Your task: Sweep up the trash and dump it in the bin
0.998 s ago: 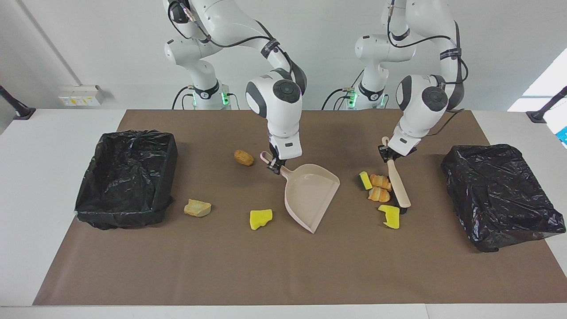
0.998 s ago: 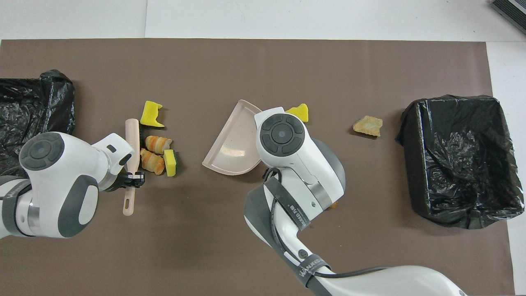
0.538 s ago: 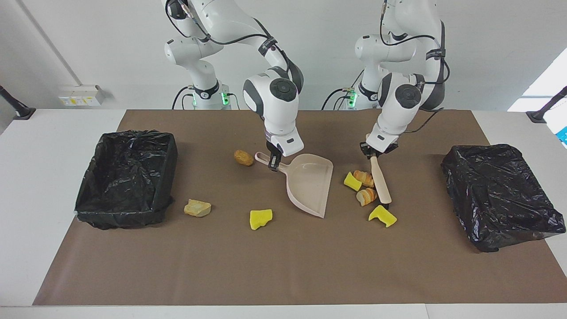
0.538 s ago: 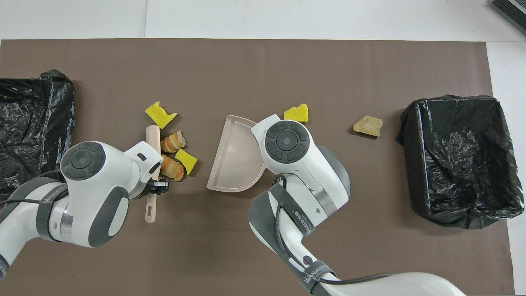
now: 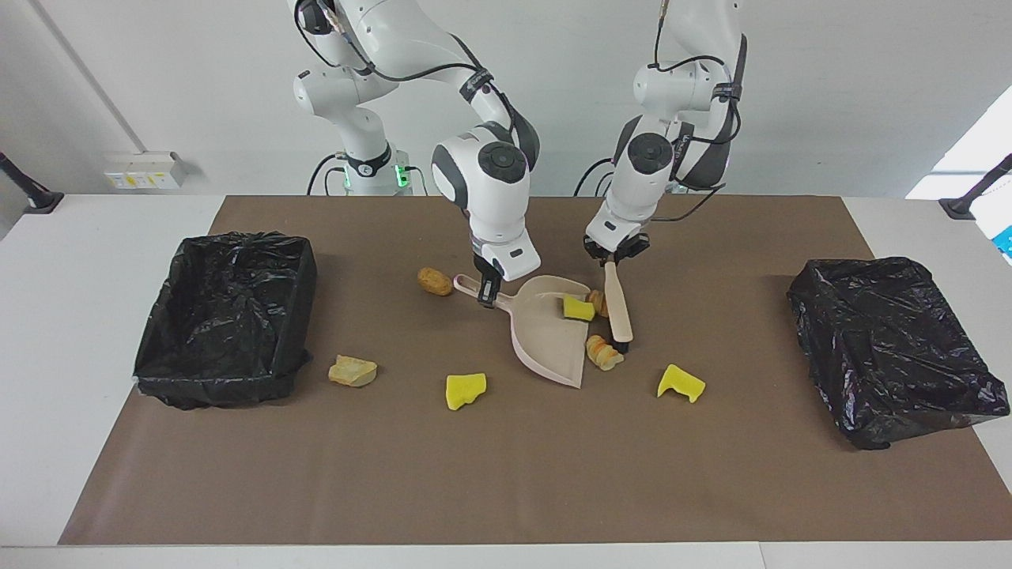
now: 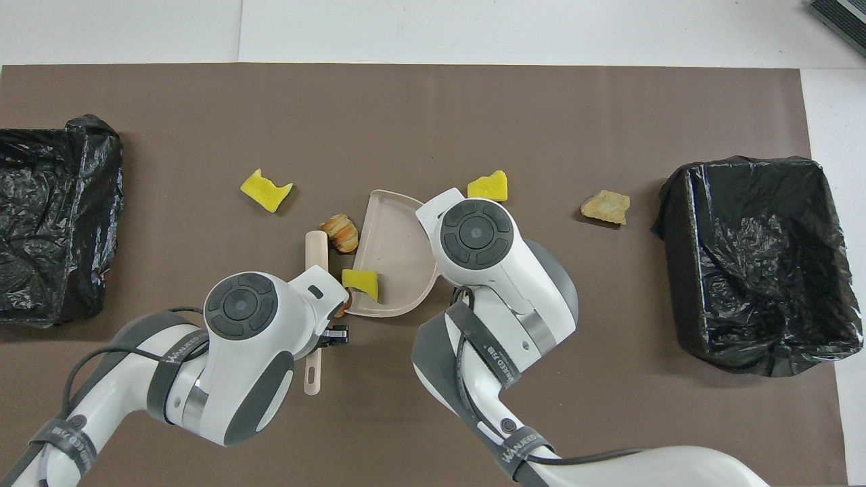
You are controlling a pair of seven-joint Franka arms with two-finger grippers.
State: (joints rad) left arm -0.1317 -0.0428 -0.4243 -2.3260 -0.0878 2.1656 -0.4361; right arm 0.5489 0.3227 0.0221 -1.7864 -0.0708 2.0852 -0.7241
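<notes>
Bins: two black-lined bins, (image 5: 225, 316) and (image 5: 893, 348), at the tabletop's (image 5: 474, 474) ends; no trash visible in either.
Dustpan: dustpan (image 5: 549, 336) with right gripper (image 5: 488, 292) jaws clamped on its handle; one yellow sponge piece (image 5: 579, 309) inside.
Brush: brush (image 5: 617, 304) gripped by left gripper (image 5: 615, 257); two croissant lumps (image 5: 604, 352) at the dustpan's mouth.
Left: two sponge scraps (image 5: 465, 390) (image 5: 681, 383) and two bread lumps (image 5: 353, 370) (image 5: 435, 280) unswept; dumping not begun, I judge.
</notes>
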